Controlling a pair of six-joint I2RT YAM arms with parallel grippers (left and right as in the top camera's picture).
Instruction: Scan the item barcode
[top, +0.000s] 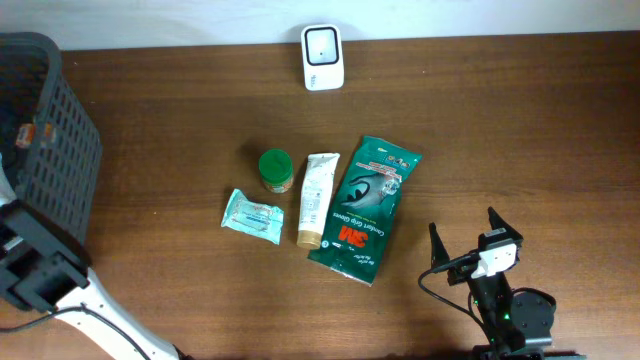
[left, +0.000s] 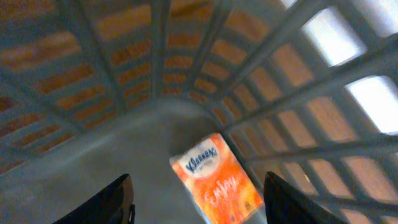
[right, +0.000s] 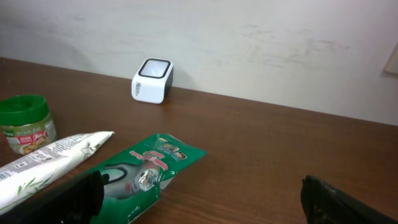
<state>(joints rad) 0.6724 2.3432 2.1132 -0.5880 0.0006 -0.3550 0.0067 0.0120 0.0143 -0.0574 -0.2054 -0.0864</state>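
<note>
Brown tabletop (top: 500, 120): left gripper (left: 198, 186) and right gripper (top: 461, 222) agape; I'd edge-pinch the pack (top: 365, 210) ahead of the right, likely light, slippery.

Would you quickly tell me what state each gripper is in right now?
Left gripper: open, empty, over the tissue pack in the basket.
Right gripper: open, holding nothing.
</note>
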